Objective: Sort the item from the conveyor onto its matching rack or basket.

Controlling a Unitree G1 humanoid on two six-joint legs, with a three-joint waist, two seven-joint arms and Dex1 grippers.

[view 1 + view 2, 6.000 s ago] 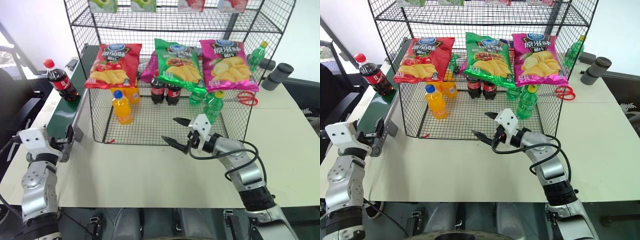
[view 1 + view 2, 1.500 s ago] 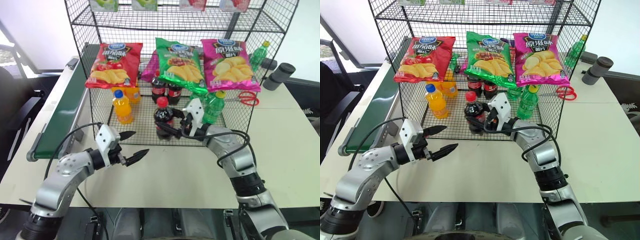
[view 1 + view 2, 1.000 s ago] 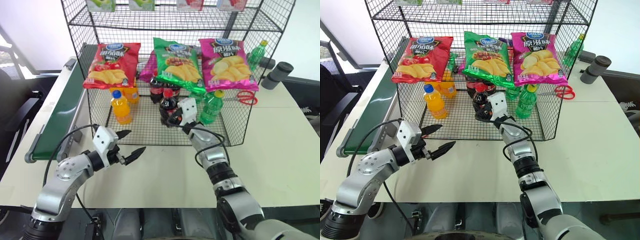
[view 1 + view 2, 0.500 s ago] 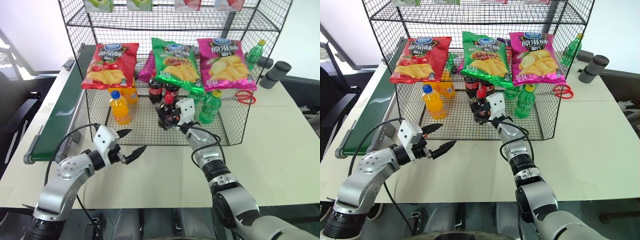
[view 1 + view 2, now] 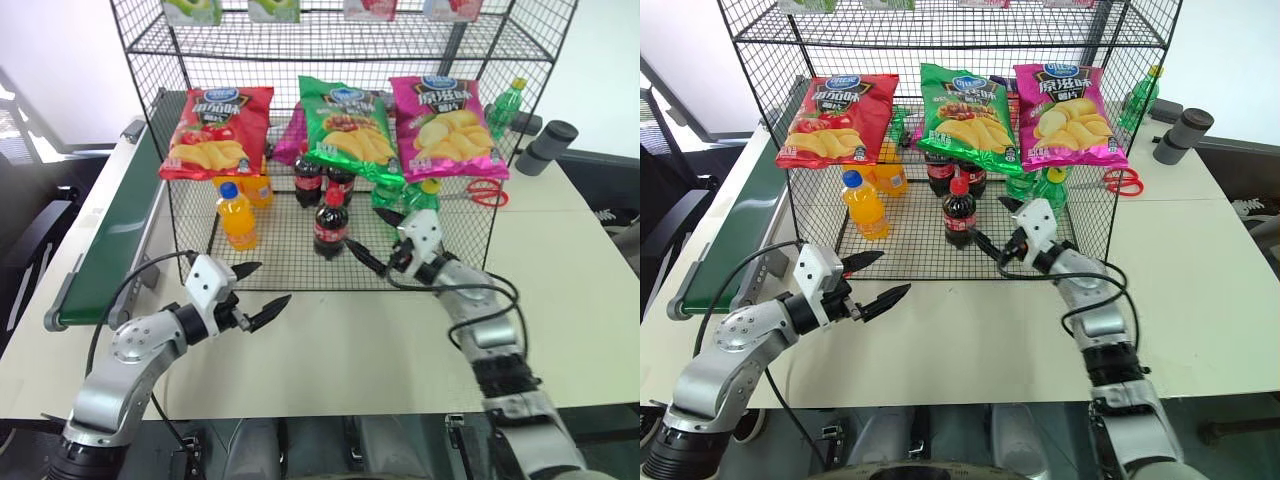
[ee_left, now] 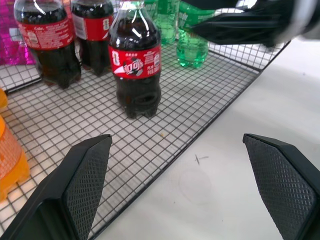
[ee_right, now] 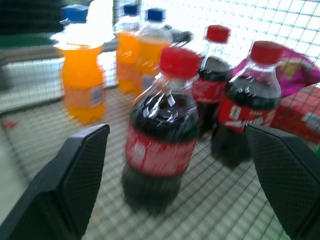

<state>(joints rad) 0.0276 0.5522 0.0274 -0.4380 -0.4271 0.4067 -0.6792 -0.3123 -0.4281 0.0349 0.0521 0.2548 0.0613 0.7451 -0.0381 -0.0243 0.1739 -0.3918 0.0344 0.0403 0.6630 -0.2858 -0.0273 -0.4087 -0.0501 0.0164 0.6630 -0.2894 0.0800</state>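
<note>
The cola bottle (image 5: 330,222) stands upright on the grid floor of the black wire rack (image 5: 290,262), just near of two other colas (image 5: 322,179). The right gripper (image 5: 378,240) is spread wide just right of it, holding nothing. The left gripper (image 5: 258,291) hovers spread over the table (image 5: 330,340), near-left of the rack.

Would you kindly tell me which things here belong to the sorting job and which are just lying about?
Job: cola bottle, rack, conveyor.
Lying about: scissors, orange bottle, chip bags, grey cylinder.
</note>
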